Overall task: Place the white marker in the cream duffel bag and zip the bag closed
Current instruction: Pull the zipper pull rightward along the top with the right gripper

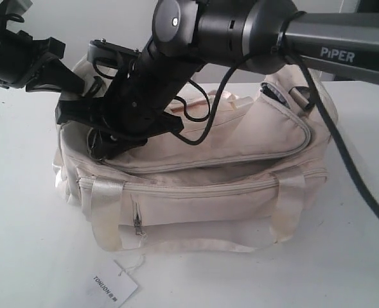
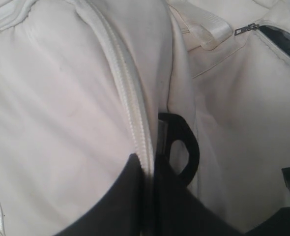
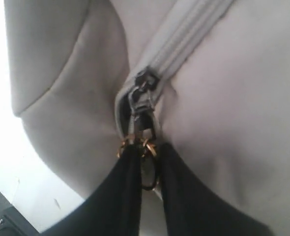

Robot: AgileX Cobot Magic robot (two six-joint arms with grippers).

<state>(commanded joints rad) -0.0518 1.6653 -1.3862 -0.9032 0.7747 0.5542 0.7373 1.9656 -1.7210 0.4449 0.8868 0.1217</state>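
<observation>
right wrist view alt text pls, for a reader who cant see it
Black fingers of the right gripper pinch the metal key ring hanging from the zipper pull of a cream bag. Beyond the slider the zipper looks closed, and the white table shows beside the bag.

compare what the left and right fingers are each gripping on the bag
The right gripper pinches the metal key-ring pull on the zipper slider; the left gripper pinches zipper tape and fabric beside a black strap ring. The right gripper holds loose hardware; the left gripper holds the cream duffel bag itself. Both are shut on something at the same end of the bag.
</observation>
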